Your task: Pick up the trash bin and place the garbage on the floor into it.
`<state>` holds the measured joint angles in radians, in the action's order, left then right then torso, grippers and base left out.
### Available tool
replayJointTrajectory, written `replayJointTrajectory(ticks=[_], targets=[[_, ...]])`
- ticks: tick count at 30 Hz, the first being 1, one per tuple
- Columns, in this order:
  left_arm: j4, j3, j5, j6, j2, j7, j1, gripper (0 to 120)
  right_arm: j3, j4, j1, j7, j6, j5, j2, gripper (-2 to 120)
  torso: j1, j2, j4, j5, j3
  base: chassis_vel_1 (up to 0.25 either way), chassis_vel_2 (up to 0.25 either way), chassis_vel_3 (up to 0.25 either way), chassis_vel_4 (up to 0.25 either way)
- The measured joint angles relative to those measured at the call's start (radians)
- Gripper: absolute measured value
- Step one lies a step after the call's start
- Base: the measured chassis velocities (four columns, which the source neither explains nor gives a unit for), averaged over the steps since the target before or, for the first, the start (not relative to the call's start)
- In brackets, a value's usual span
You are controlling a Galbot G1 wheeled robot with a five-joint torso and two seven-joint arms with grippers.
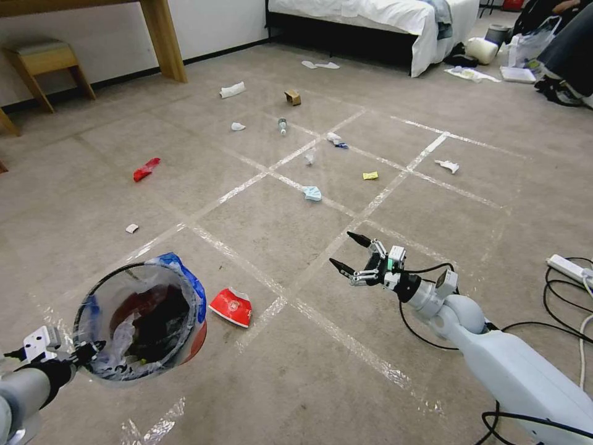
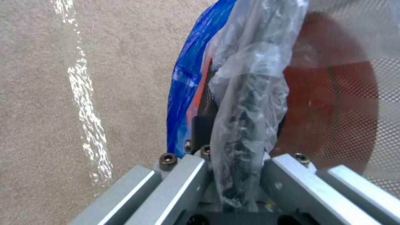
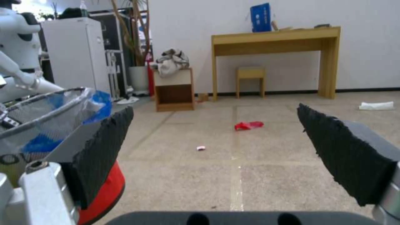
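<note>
My left gripper (image 1: pixel 86 353) is shut on the black rim of the trash bin (image 1: pixel 142 321), which it holds at the lower left with its mouth tilted up. In the left wrist view the left gripper (image 2: pixel 233 162) pinches rim and clear liner, with the bin's (image 2: pixel 329 109) red inside beyond. My right gripper (image 1: pixel 346 250) hovers open and empty over the floor (image 1: pixel 296 371), right of a crushed red-white bowl (image 1: pixel 231 306). Garbage lies farther off: a red wrapper (image 1: pixel 146 169), a bottle (image 1: pixel 282 126), a brown carton (image 1: pixel 293 97), tissues (image 1: pixel 232 90), a yellow scrap (image 1: pixel 370 175). The right wrist view shows open pads (image 3: pixel 346 150), the bin (image 3: pixel 50 103) and wrapper (image 3: pixel 248 125).
A bed (image 1: pixel 383 18) stands at the back, with bags and a seated person's legs to its right. A wooden desk leg (image 1: pixel 164 40) and stool (image 1: pixel 46 62) stand at the back left. A power strip (image 1: pixel 568 267) and black cables lie on the right.
</note>
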<state>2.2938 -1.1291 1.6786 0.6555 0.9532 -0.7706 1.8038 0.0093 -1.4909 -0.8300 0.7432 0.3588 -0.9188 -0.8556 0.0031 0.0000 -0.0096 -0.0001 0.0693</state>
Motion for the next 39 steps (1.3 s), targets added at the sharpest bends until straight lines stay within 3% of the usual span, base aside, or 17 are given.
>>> replayJointTrajectory(ticks=[13,16,18,21,26,29,39], targets=[[-0.011,-0.012,0.002,-0.003,-0.005,0.0,-0.008,0,-0.015,0.01,0.01,-0.031,-0.008,0.01,-0.026,100,0.0,0.0,0.0,-0.0001,0.0,0.0,0.0,0.0,0.0],[-0.011,-0.012,0.003,-0.004,-0.012,0.0,-0.012,0,-0.021,0.009,0.015,-0.073,-0.006,0.03,-0.039,100,0.0,0.0,-0.0001,0.0,0.0,0.0,0.0,0.0,0.0],[-0.006,-0.006,0.002,-0.005,-0.017,0.001,-0.017,0,-0.014,-0.016,0.008,-0.186,-0.004,0.042,-0.057,100,0.0,0.0,0.0002,0.0,0.0,0.0,0.0,0.0,0.0],[-0.004,-0.002,0.001,-0.006,-0.017,0.001,-0.02,0,0.0,-0.031,-0.003,-0.257,0.0,0.052,-0.07,100,0.0,0.0,0.0001,-0.0002,0.0,0.0,0.0,0.0,0.0],[-0.014,0.002,-0.006,-0.006,-0.01,0.001,-0.023,0,0.079,-0.088,-0.059,-0.493,0.068,0.192,-0.128,100,0.0,0.0,0.0001,0.0,0.0,0.0,0.0,0.0,0.0],[-0.018,0.005,-0.008,-0.009,-0.015,0.001,-0.029,0,0.122,-0.134,-0.098,-0.544,0.087,0.244,-0.145,100,0.0,0.0,0.0001,0.0,0.0,0.0,0.0,0.0,0.0],[-0.005,-0.001,-0.009,-0.016,-0.013,0.0,-0.032,0,0.228,-0.24,-0.223,-0.54,0.13,0.324,-0.185,100,0.0,0.0,-0.0001,0.0001,0.0,0.0,0.0,0.0,0.0]])
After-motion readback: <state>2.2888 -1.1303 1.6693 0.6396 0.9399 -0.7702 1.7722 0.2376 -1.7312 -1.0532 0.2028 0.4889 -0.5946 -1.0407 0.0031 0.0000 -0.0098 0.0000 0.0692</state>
